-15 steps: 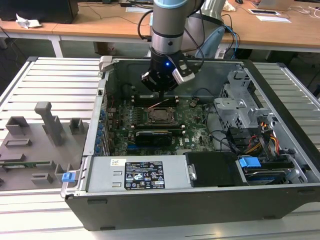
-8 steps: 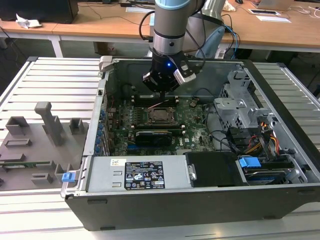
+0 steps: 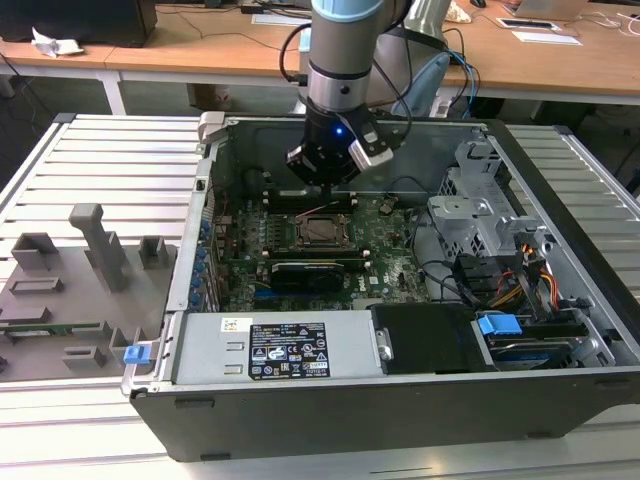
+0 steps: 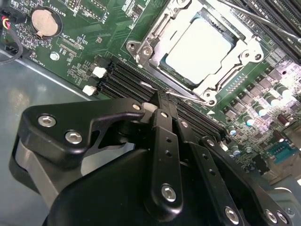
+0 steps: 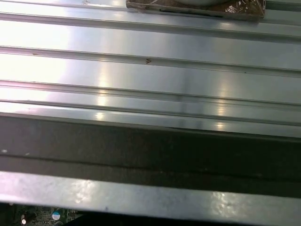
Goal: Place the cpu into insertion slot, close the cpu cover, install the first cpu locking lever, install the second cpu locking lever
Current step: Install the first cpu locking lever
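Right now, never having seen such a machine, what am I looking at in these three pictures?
The grey and blue jointed column is a robot arm, and the black claw at its end is its gripper. One picture comes from a camera standing off the arm. The other two come from cameras riding at its wrist. The arm reaches into an open dark metal computer case lying on a ribbed silver metal table. In the second wrist view the gripper hangs close beside the socket on the green circuit board. The small square silver-grey cpu already lies in that socket, framed by the metal cpu cover. I cannot tell whether the gripper holds anything.
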Robot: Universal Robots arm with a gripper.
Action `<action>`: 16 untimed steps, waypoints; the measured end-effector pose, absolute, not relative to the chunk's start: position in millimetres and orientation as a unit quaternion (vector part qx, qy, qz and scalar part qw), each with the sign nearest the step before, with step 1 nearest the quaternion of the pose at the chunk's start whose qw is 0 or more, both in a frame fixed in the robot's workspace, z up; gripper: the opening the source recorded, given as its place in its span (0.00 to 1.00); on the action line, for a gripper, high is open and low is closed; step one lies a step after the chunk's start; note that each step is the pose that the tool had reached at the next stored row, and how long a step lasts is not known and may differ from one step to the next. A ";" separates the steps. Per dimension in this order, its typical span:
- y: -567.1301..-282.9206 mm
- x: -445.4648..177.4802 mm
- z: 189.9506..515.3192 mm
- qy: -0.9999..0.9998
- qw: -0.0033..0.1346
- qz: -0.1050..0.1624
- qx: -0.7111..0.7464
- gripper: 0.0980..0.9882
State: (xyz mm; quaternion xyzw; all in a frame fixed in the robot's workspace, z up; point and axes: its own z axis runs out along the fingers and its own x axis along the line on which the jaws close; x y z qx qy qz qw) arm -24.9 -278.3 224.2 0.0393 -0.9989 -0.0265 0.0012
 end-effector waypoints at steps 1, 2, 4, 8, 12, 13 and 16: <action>-278.2 -24.7 223.8 -0.999 0.001 -0.026 0.039 0.01; -278.2 -24.5 223.4 -0.999 0.001 -0.026 0.039 0.01; -278.2 -24.3 222.4 -0.999 0.001 -0.026 0.039 0.01; -278.2 -22.6 219.4 -0.999 0.001 -0.026 0.039 0.01; -278.2 -20.7 216.8 -0.999 0.001 -0.026 0.039 0.01; -278.2 -19.6 216.3 -0.999 0.001 -0.026 0.039 0.01; -278.2 -16.8 215.0 -0.999 0.001 -0.026 0.039 0.01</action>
